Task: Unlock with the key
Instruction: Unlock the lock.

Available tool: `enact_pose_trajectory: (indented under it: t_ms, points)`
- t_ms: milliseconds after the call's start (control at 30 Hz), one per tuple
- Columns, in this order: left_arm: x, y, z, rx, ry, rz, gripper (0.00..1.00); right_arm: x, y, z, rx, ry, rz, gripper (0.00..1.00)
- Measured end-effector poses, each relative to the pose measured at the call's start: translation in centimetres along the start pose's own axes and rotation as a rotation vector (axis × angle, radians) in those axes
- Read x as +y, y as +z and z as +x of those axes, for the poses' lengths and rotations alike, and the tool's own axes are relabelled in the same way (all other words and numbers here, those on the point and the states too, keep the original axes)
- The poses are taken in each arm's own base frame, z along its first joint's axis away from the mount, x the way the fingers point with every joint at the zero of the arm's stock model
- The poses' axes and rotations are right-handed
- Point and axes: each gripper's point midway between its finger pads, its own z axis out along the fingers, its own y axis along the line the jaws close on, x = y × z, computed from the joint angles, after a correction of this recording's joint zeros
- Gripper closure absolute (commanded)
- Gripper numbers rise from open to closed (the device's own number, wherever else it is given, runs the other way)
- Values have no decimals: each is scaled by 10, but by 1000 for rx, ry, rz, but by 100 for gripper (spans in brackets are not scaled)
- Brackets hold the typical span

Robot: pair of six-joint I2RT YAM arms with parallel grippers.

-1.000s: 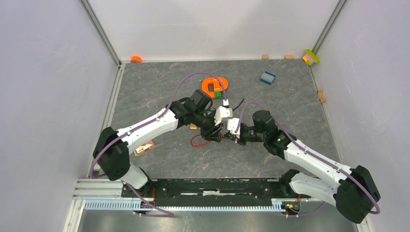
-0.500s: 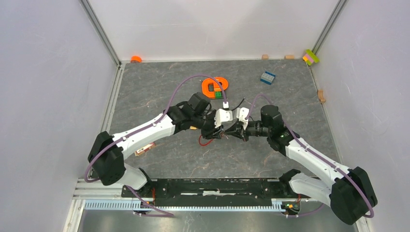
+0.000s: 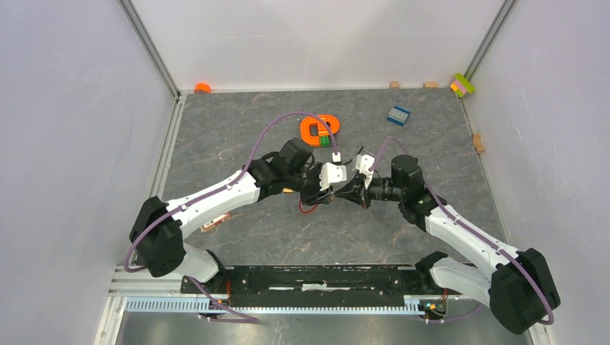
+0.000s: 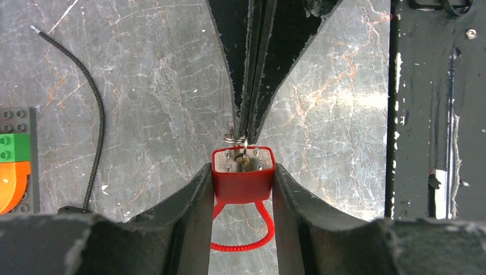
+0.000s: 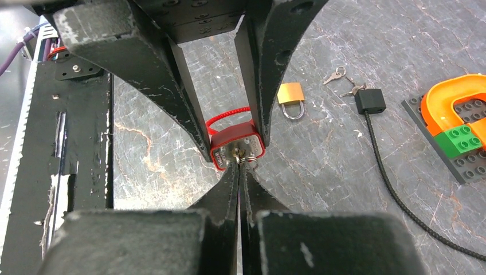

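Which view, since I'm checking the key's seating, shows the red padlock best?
Left wrist: the red padlock sits centred, keyhole face toward the camera, held in the left gripper, with the key at its top. Right wrist shows it smaller and tilted. Top view shows only its red cable loop; the body is hidden.

overhead cam, opposed wrist cams share lock

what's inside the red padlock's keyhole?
A key, pinched by the shut right gripper, with its ring showing. The blade itself is hidden inside the red padlock body.
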Motion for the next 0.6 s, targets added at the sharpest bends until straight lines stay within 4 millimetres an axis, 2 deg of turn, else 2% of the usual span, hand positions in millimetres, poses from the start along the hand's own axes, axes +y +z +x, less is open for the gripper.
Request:
enact_pose_trajectory:
  t_ms: [67, 167, 300, 400, 600]
  points:
    - [2, 0, 0, 0, 1, -8, 98, -2, 0, 0, -4, 9, 7, 93]
    - [7, -1, 2, 11, 3, -35, 98, -4, -2, -1, -9, 25, 13, 78]
    - [28, -6, 8, 33, -3, -127, 98, 0, -5, -2, -19, 58, -17, 56]
    - [34, -7, 12, 44, -6, -155, 98, -1, -7, -2, -23, 78, -16, 45]
    - [34, -7, 11, 43, -3, -160, 98, -12, -11, -4, -39, 159, 24, 36]
